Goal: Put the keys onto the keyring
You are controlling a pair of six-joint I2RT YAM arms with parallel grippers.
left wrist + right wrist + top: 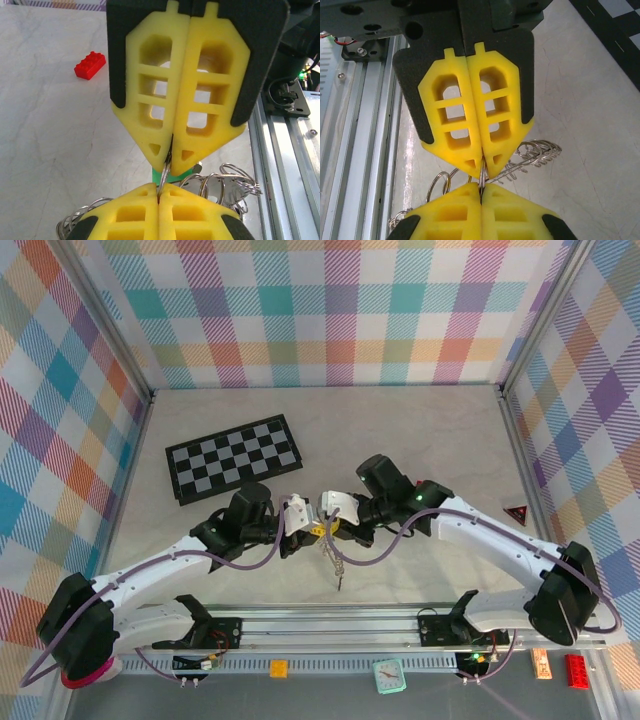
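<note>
The left tool is shut tight. Its yellow latticed fingers lie flat against each other, and it stands tip to tip with the right tool above the middle of the pale marbled table. The right tool is closed just as hard.

Seen from either wrist, a thin metal strand runs edge-on from one pair of tips straight into the other. Both tools pinch this strand, and it looks to be part of the large, thin, silvery-grey metal keyring with the wavy rim. The keyring's loops spill out on both sides of the grip, and in the overhead view a length of it hangs below the tools toward the table.

The small metal key with the bright green plastic head sits just behind the pinched strand, right at the right tool's tips. I cannot tell whether it is on the ring.

A black-and-white chessboard lies well apart at the back left, and a red toy brick rests on the table.
</note>
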